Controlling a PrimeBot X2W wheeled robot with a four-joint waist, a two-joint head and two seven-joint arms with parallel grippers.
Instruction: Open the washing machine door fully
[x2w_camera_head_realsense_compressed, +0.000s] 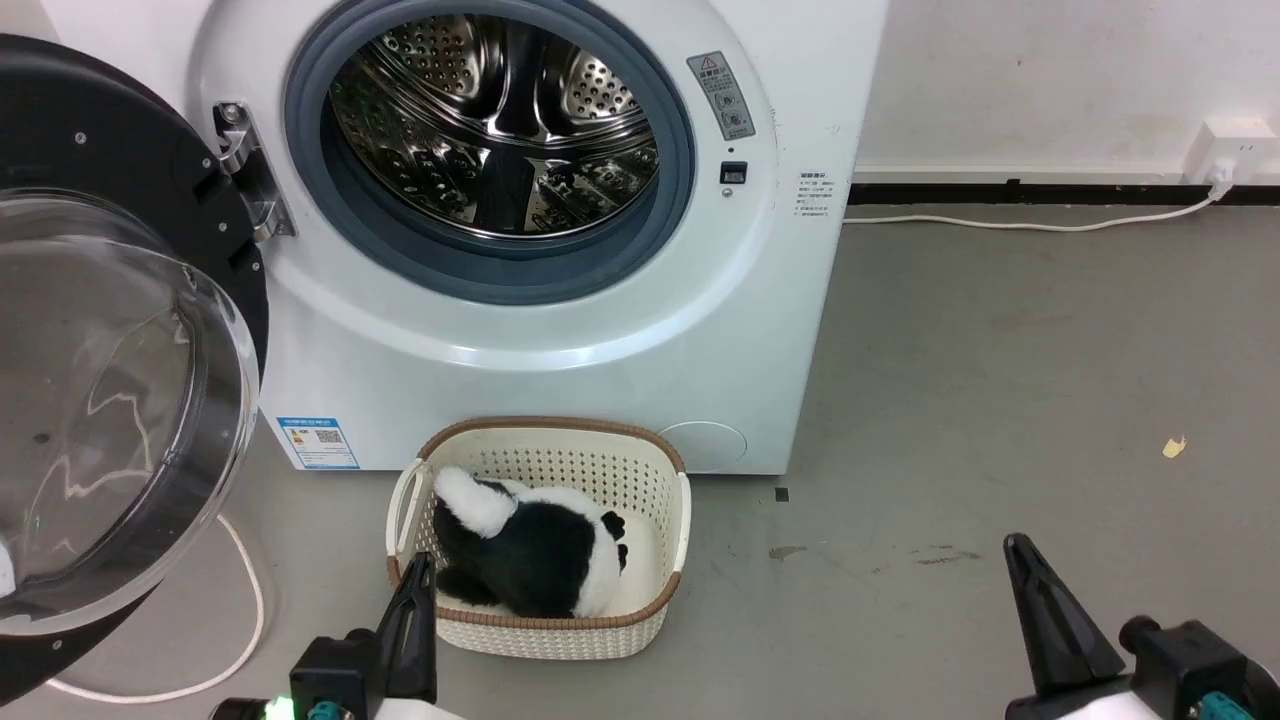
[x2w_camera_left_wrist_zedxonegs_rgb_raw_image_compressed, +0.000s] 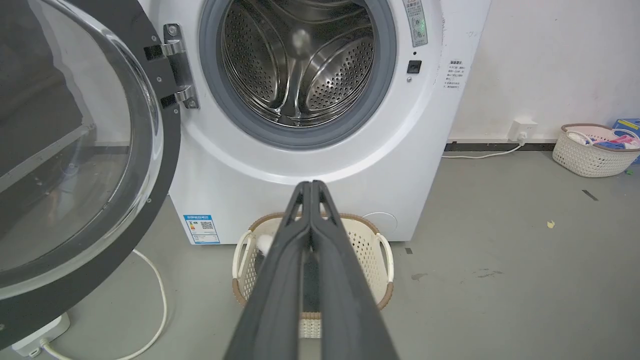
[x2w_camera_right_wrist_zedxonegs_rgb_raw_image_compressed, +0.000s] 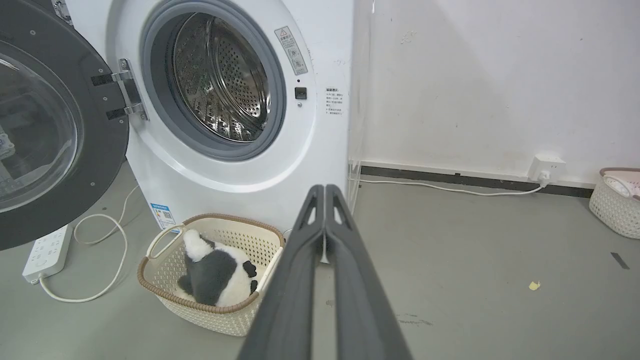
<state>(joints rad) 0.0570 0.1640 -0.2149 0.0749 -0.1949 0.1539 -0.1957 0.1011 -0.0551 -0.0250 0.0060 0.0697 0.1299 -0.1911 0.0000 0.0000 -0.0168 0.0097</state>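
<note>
Left gripper (x2w_camera_left_wrist_zedxonegs_rgb_raw_image_compressed: 310, 187) and right gripper (x2w_camera_right_wrist_zedxonegs_rgb_raw_image_compressed: 325, 189) pinch together, empty; we judge the door (x2w_camera_head_realsense_compressed: 130, 330) heavy, its glass (x2w_camera_head_realsense_compressed: 90, 450) slick, so push the rim (x2w_camera_head_realsense_compressed: 110, 120).

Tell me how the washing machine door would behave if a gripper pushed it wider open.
The washing machine door would probably swing in an arc about its metal hinge, not slide. The thick domed glass suggests it is heavy. Its glossy black rim may be slippery.
</note>
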